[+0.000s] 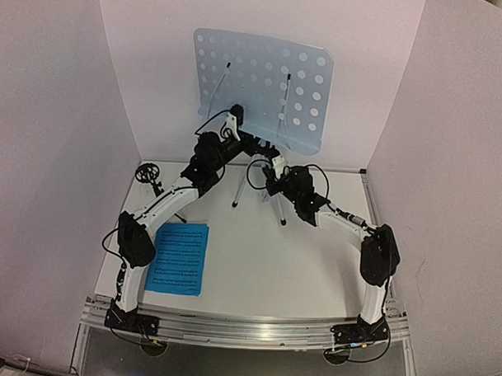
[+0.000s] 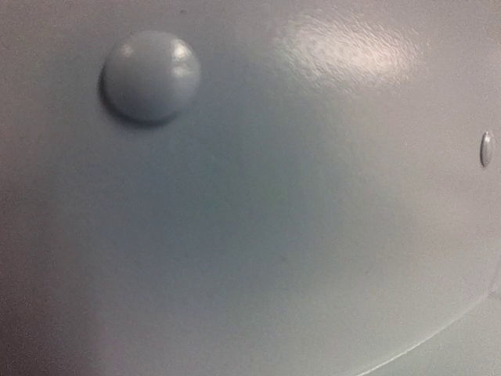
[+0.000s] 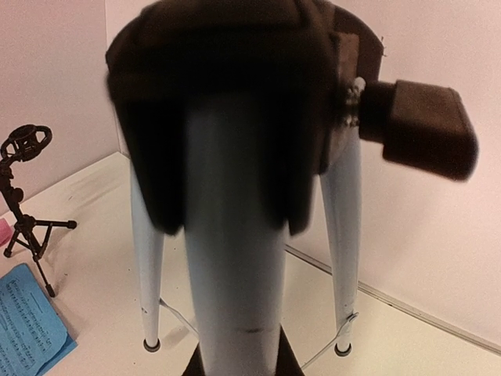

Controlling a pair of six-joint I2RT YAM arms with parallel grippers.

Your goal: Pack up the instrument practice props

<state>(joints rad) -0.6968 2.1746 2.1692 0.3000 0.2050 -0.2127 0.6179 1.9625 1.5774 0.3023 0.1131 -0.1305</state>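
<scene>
Working the silver-tripod stand [image 3: 235,258], centre frame.
My right gripper [image 1: 273,174] pinched its leg, nearly closed; my left gripper [image 1: 232,125] met the pale-blue desk's [image 2: 250,235] lower edge, grip impossible to tell.

Glossy metal desk [image 2: 250,235], matt paper music sheet [image 1: 179,257]

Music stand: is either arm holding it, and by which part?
The right gripper seems closed on a leg of the music stand, just under its black hub. The left gripper is at the desk's lower edge; grip unclear.
</scene>
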